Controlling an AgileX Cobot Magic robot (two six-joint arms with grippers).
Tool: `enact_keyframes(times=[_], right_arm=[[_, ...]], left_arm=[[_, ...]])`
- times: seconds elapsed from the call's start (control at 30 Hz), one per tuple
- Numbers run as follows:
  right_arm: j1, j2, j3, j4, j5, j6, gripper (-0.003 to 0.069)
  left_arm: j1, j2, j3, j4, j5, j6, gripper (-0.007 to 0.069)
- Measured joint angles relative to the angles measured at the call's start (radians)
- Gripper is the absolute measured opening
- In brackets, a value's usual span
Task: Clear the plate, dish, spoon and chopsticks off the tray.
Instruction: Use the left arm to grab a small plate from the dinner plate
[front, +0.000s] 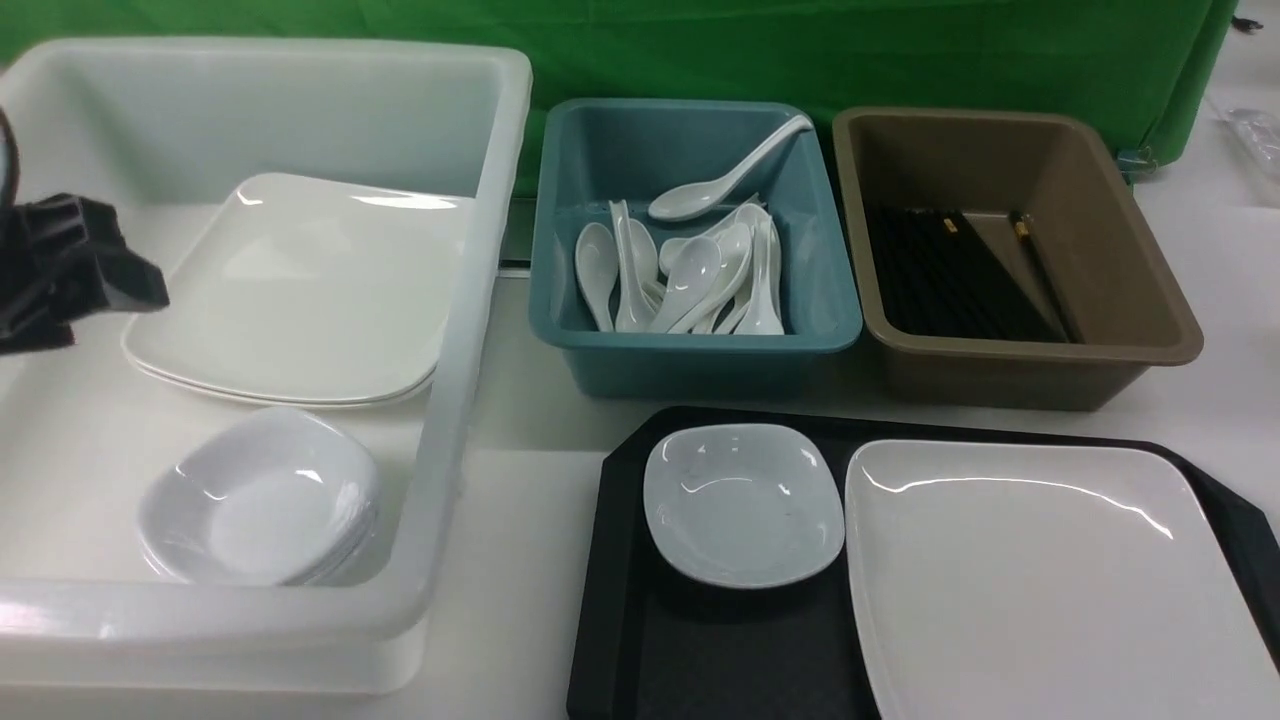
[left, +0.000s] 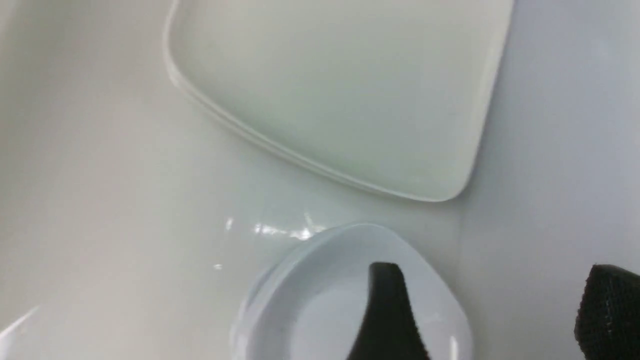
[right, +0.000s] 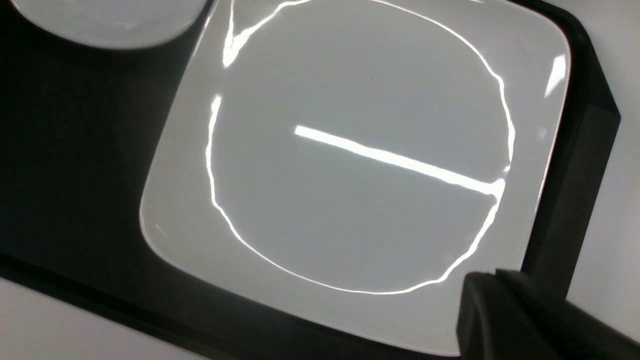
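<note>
Front view: the plate (front: 1050, 580) and a small dish (front: 742, 503) lie side by side on the black tray (front: 700, 650), while spoons (front: 690, 270) lie in the teal tub (front: 700, 350) and chopsticks (front: 950, 270) in the brown tub (front: 1010, 370). The left gripper (left: 495, 300) hangs over the white tub (front: 470, 330), its fingers (left: 387, 310) spread apart and empty, above a stack of small dishes (front: 260, 500) that sits beside stacked plates (front: 300, 290). The right gripper (right: 505, 315) is closed with nothing in it, near the plate's corner.

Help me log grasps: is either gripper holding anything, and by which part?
Nothing held: left gripper open over the tub; right gripper shut, empty, above the plate.
</note>
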Motion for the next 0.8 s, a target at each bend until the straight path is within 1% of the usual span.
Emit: enact_keyframes(times=[0.03, 0.07, 0.1, 0.13, 0.17, 0.2, 0.23, 0.3, 0.33, 0.37, 0.4, 0.43, 0.47, 0.5, 0.53, 0.57, 0.63, 0.7, 0.77, 0.8], right_arm=[[0.000, 0.000, 0.000, 0.000, 0.000, 0.000, 0.0045], [0.000, 0.000, 0.000, 0.000, 0.001, 0.000, 0.0045], [0.000, 0.000, 0.000, 0.000, 0.001, 0.000, 0.0048], [0.000, 0.000, 0.000, 0.000, 0.002, 0.000, 0.0050], [0.000, 0.000, 0.000, 0.000, 0.002, 0.000, 0.0052], [0.000, 0.000, 0.000, 0.000, 0.002, 0.000, 0.0053], [0.000, 0.000, 0.000, 0.000, 0.002, 0.000, 0.0053], [0.000, 0.000, 0.000, 0.000, 0.002, 0.000, 0.0055], [0.000, 0.000, 0.000, 0.000, 0.002, 0.000, 0.0055], [0.000, 0.000, 0.000, 0.000, 0.002, 0.000, 0.0055], [0.000, 0.000, 0.000, 0.000, 0.002, 0.000, 0.0055], [0.000, 0.000, 0.000, 0.000, 0.002, 0.000, 0.0055], [0.000, 0.000, 0.000, 0.000, 0.002, 0.000, 0.0055], [0.000, 0.000, 0.000, 0.000, 0.002, 0.000, 0.0056], [0.000, 0.000, 0.000, 0.000, 0.002, 0.000, 0.0057], [0.000, 0.000, 0.000, 0.000, 0.002, 0.000, 0.0059], [0.000, 0.000, 0.000, 0.000, 0.002, 0.000, 0.0062], [0.000, 0.000, 0.000, 0.000, 0.002, 0.000, 0.0065], [0.000, 0.000, 0.000, 0.000, 0.002, 0.000, 0.0066], [0.000, 0.000, 0.000, 0.000, 0.002, 0.000, 0.0067]], left_arm=[[-0.026, 0.000, -0.007, -0.007, 0.011, 0.000, 0.0393], [-0.033, 0.000, -0.009, -0.009, 0.014, 0.001, 0.0384], [-0.125, 0.000, -0.024, -0.024, 0.033, 0.003, 0.0259], [-0.197, 0.000, -0.031, -0.028, 0.033, 0.004, 0.0175], [-0.293, 0.000, -0.040, -0.030, 0.019, 0.004, 0.0100], [-0.351, 0.000, -0.044, -0.031, -0.004, 0.003, 0.0061], [-0.411, 0.003, -0.048, -0.031, -0.027, -0.006, 0.0041], [-0.543, 0.012, -0.054, -0.022, -0.087, -0.034, 0.0017], [-0.585, 0.022, -0.059, -0.012, -0.099, -0.048, 0.0012], [-0.598, 0.022, -0.060, -0.007, -0.103, -0.052, 0.0011], [-0.663, 0.041, -0.071, 0.023, -0.114, -0.077, 0.0006], [-0.710, 0.065, -0.082, 0.057, -0.116, -0.101, 0.0004], [-0.784, 0.103, -0.105, 0.127, -0.110, -0.145, 0.0002], [-0.830, 0.139, -0.125, 0.182, -0.098, -0.172, 0.0001], [-0.855, 0.171, -0.142, 0.214, -0.088, -0.184, 0.0001], [-0.904, 0.230, -0.172, 0.287, -0.062, -0.207, 0.0001], [-0.949, 0.299, -0.209, 0.331, -0.029, -0.220, 0.0004], [-0.998, 0.386, -0.260, 0.376, 0.011, -0.225, 0.0023], [-1.011, 0.430, -0.288, 0.389, 0.023, -0.225, 0.0041], [-1.031, 0.494, -0.329, 0.407, 0.033, -0.210, 0.0083]])
